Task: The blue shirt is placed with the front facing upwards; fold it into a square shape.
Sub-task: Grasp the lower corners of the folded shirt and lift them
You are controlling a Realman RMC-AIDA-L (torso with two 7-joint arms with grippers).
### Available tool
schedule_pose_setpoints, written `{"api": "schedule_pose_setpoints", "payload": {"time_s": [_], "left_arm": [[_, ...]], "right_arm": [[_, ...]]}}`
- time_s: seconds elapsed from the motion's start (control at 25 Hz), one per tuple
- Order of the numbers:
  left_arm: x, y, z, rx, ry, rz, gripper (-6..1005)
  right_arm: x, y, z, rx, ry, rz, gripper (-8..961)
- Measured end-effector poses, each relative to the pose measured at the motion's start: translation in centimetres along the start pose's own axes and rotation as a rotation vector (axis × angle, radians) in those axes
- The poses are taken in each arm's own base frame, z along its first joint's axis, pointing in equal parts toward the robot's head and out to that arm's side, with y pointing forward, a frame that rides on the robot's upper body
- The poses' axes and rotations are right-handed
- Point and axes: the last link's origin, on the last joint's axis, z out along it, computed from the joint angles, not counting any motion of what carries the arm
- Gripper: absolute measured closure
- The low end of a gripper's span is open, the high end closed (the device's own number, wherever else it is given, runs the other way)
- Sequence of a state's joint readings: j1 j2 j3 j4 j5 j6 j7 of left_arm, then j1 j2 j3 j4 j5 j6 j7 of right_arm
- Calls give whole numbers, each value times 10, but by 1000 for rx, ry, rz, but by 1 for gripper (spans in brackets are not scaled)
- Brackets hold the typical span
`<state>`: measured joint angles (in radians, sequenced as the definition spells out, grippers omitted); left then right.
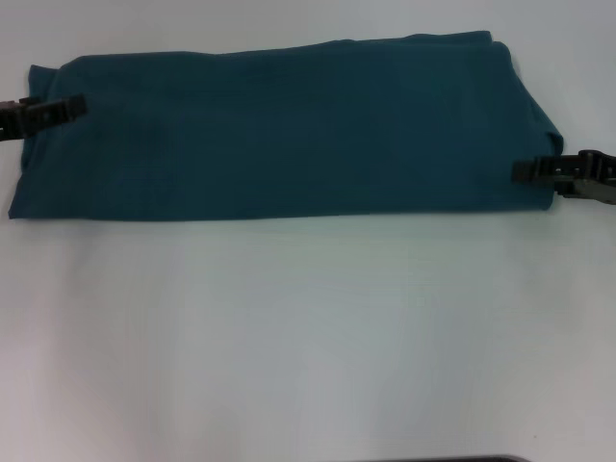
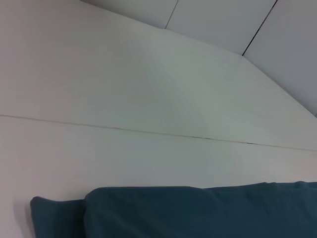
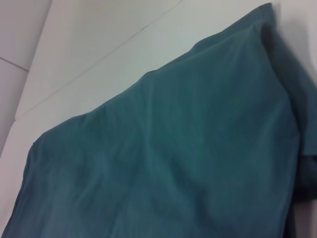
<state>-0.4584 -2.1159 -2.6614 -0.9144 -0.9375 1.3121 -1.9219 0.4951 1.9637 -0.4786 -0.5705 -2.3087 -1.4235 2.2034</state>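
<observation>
The blue shirt [image 1: 289,130] lies flat on the white table [image 1: 308,337], toward the far side of it. It is already folded into a long, wide band. The plain back side faces up, and no print shows. It is a long strip now, not a square. So I think some of the folding is done, and the two ends must be brought toward the middle of the shirt to make it square.

The left end effector [image 1: 60,108] is at the left end of the shirt, near the far corner, with its tip over the cloth. The right end effector [image 1: 531,170] is at the right end of the shirt, near the closer corner, with its tip at the cloth edge. I cannot tell if either one is spread or pressed together, or if it pinches the cloth.

At the left end of the shirt, a small bit of an under layer sticks out past the top layer.

There are no boxes, bins or bowls here, so nothing is inside anything.
</observation>
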Motion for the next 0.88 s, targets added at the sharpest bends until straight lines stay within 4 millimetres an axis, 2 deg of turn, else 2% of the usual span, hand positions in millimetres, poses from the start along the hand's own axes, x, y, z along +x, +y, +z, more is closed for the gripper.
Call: {"api": "schedule_pose_setpoints", "payload": {"time_s": [0.16, 0.48, 0.72, 0.88], "left_arm": [[0, -1, 0, 5, -2, 2, 204], [-1, -2, -1, 8, -3, 1, 203], [-2, -3, -2, 11, -6, -1, 203], [-4, -4, -3, 14, -8, -11, 203]], "right_arm": [[0, 0, 1, 2, -2, -7, 351], [1, 1, 1, -4, 6, -13, 580], [3, -2, 0, 2, 2, -13, 811], [3, -2, -1, 2, -5, -10, 913]]}}
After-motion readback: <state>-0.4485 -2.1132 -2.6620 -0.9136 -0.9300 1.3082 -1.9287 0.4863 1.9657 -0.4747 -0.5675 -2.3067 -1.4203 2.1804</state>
